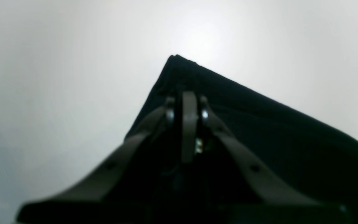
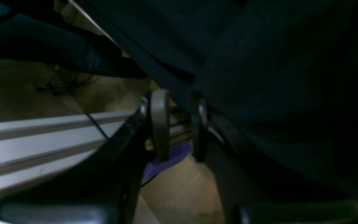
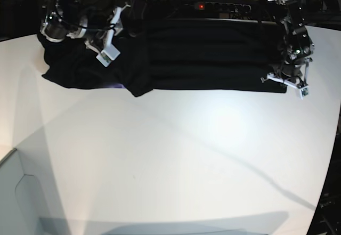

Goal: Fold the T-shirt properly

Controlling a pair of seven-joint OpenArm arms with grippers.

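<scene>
1. Nearest the left wrist camera: left gripper (image 1: 187,105), fingers drawn tight together, empty, above a corner of the black T-shirt (image 1: 275,130). Fabric comes to a point just past the fingertips, with bare white table (image 1: 57,77) around it.
2. Base view, same gripper (image 3: 287,79): above the shirt's near corner, on that view's right, clear of the cloth.
3. T-shirt (image 3: 202,59) lies along the far side of the table (image 3: 170,155), stretched as a long dark band between the two arms. Straight near edge from the middle across to the left gripper's corner.
4. Toward the base view's left the band breaks down into a lumpy, bunched mass that bulges nearer the camera; a faint purplish patch (image 3: 114,86) shows at its lower edge.
5. Right gripper (image 3: 106,54) sits over that bunched end in the base view, white finger parts angled down onto the cloth.
6. Right wrist view: right gripper (image 2: 179,124) with its two fingers parted, a clear gap between them. Dark cloth (image 2: 259,77) hangs across the upper right and drapes against the right-hand finger; whether any fabric is actually pinched cannot be told.
7. Behind that gap: a purple scrap (image 2: 166,161), a grey aluminium rail (image 2: 42,137) and a wooden floor (image 2: 182,193).
</scene>
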